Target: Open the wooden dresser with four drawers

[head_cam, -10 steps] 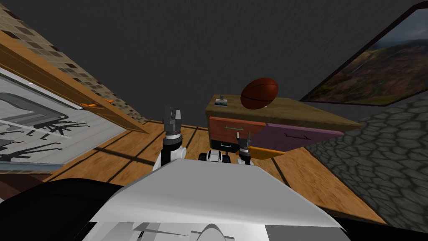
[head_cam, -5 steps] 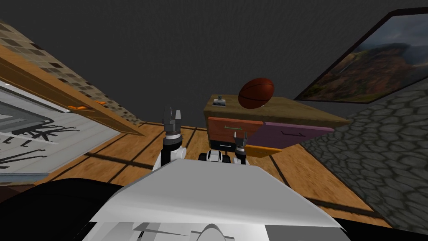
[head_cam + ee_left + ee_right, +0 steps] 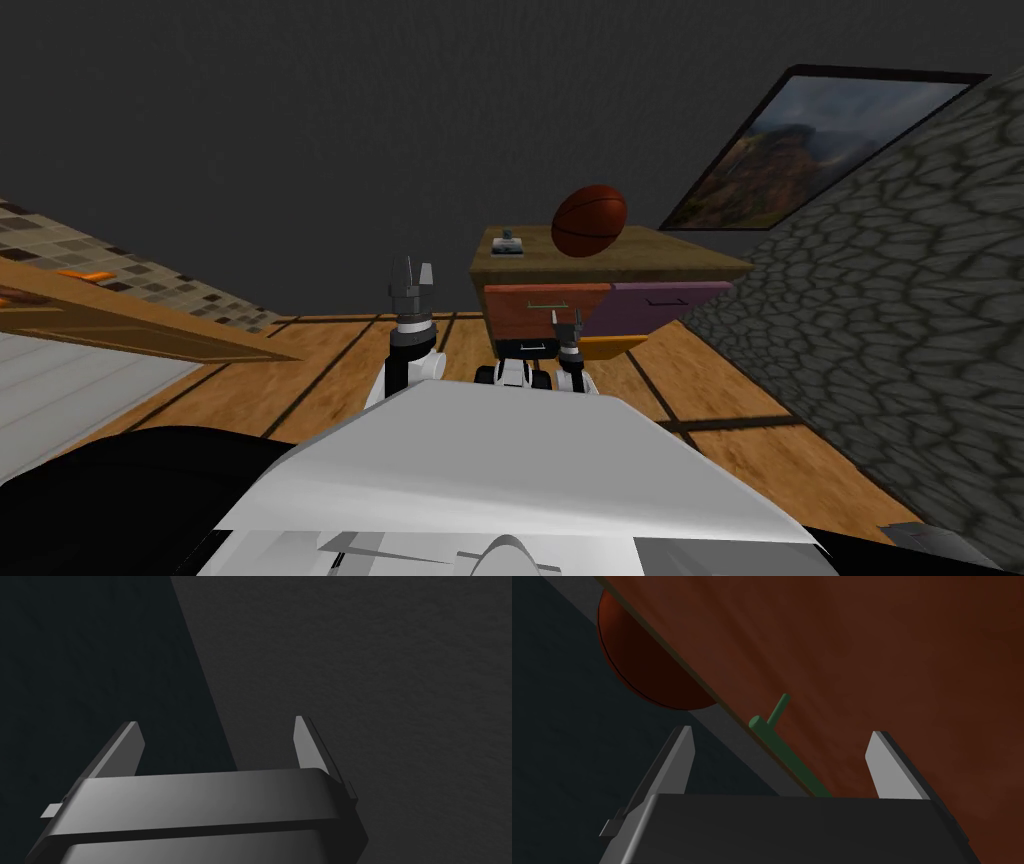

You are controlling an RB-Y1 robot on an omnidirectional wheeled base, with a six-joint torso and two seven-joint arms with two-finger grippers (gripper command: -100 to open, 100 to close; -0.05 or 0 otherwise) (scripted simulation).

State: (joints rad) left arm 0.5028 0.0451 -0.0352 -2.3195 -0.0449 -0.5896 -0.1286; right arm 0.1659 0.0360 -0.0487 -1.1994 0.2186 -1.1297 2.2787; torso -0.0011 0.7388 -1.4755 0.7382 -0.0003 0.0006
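So I'm looking at the four-drawer dresser with the flat wooden top (image 3: pixel 640 262), which is standing on the plank floor (image 3: pixel 330 360) in the corner, against the dark wall and beside the stone one. Its upper left face is the reddish-brown drawer front (image 3: pixel 520 310), and that's the one I'm working on. There's a dark orange basketball (image 3: pixel 589 220) sitting on the dresser top, right above that drawer.

The right end effector (image 3: pixel 779 733) is hanging close to that drawer front with its fingers spread wide and nothing in them. The left end effector (image 3: pixel 410 285) is parked upright well off to the side, fingers spread wide too, not doing anything.

The thin green bar handle (image 3: pixel 787 753) is running up through the gap between the right fingers in the wrist view. I can't tell whether they're actually around it or just short of it.

My read: I'm in the reach-and-line-up step, and the drawer is looking fully shut. The next move needs a small push in until the bar is properly between the fingers. Then close on it and pull straight back.
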